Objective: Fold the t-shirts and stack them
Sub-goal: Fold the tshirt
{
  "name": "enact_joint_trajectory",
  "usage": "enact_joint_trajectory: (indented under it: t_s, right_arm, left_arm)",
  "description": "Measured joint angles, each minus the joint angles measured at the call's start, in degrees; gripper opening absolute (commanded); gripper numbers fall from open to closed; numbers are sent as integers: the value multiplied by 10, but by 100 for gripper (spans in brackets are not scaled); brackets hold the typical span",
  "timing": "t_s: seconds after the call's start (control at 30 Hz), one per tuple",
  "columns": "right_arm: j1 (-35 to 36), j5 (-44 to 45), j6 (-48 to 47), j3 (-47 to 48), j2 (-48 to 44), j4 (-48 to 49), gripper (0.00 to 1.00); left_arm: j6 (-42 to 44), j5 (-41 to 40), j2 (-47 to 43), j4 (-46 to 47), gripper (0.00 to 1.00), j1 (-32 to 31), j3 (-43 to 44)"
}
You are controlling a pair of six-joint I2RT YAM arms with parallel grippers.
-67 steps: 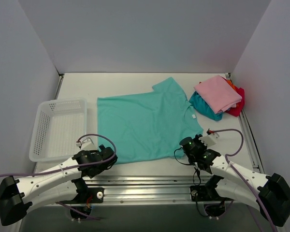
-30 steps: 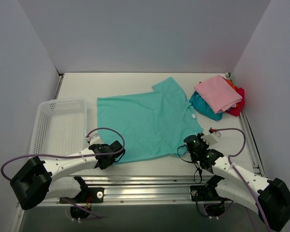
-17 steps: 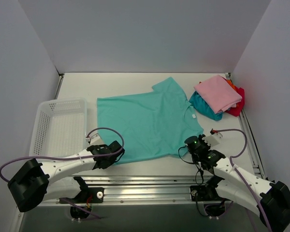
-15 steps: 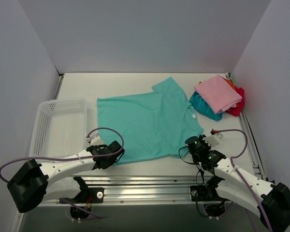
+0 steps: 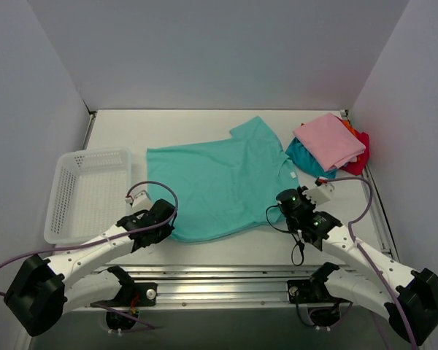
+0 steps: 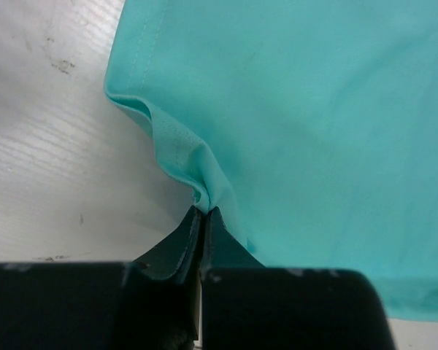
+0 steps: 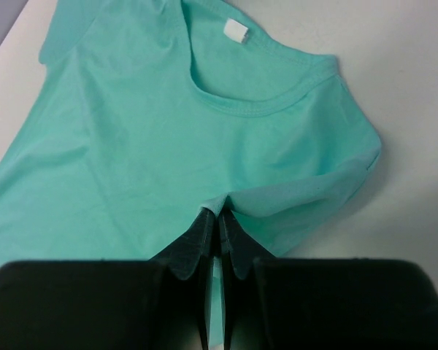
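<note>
A teal-green t-shirt (image 5: pixel 219 182) lies spread flat in the middle of the table, collar to the right. My left gripper (image 5: pixel 168 220) is at its near left corner. In the left wrist view it (image 6: pixel 204 211) is shut on a pinched fold of the hem of the shirt (image 6: pixel 314 109). My right gripper (image 5: pixel 283 204) is at the near right sleeve. The right wrist view shows it (image 7: pixel 219 213) shut on the sleeve edge, which is raised off the shirt (image 7: pixel 153 131) below the collar. Folded t-shirts are stacked at the back right: pink (image 5: pixel 328 141) on top, teal-blue (image 5: pixel 306 162), red (image 5: pixel 359 162) and orange (image 5: pixel 348 127) beneath.
A white plastic mesh basket (image 5: pixel 95 154) stands on the left of the table, close to my left arm. Grey walls close in the table at the left, back and right. A metal rail (image 5: pixel 226 273) runs along the near edge between the arm bases.
The left gripper has shut on the hem. Both grippers have moved away from the near edge, the right one lifting the cloth at its pinch.
</note>
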Motion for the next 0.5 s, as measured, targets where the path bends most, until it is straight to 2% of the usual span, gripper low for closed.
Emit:
enact_joint_trajectory:
  t_s: [0.5]
  right_arm:
    - [-8,35,-62,162,158,12,0]
  left_arm:
    - [75,48,-8,120,2,114,25]
